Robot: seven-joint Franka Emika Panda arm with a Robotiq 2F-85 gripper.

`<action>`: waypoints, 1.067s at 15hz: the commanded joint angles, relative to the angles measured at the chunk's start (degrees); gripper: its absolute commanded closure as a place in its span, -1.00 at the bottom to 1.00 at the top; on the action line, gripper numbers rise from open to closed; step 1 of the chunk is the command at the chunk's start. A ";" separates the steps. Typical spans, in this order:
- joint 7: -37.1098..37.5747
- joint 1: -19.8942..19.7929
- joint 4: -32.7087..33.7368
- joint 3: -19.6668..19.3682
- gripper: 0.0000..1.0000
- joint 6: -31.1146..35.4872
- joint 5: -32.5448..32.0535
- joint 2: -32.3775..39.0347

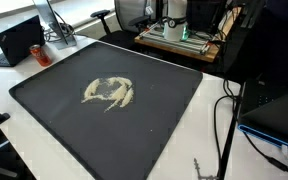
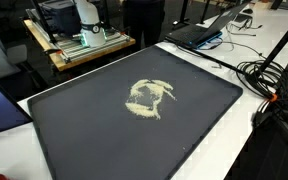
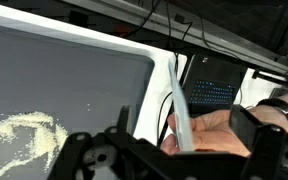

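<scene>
While the gripper (image 3: 169, 142) hangs empty with jaws spread wide, pale loose grains (image 1: 109, 93) lie mid-way across the dark mat (image 1: 44, 100) (a ring-shaped heap). Judged light, crumbly and easily scattered. No pinch point; push from the heap's outer edge.

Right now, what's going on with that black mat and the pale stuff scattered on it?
Nothing is being handled by the gripper at this moment. A loose ring of pale crumbs lies near the middle of the black mat on the white table. The gripper shows only in the wrist view, jaws wide open and empty, above the mat's edge with the crumbs off to one side. What looks like a person's hand is close by, though blurred.
</scene>
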 commanded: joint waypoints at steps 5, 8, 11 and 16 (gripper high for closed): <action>-4.48 -0.99 1.46 -4.76 -0.31 -4.71 4.10 0.40; -4.48 -1.20 1.40 -4.81 0.13 -5.02 5.00 0.31; -4.56 -1.39 1.37 -4.68 0.57 -5.01 5.18 0.32; -4.86 -1.53 1.41 -4.66 1.00 -5.35 4.88 0.29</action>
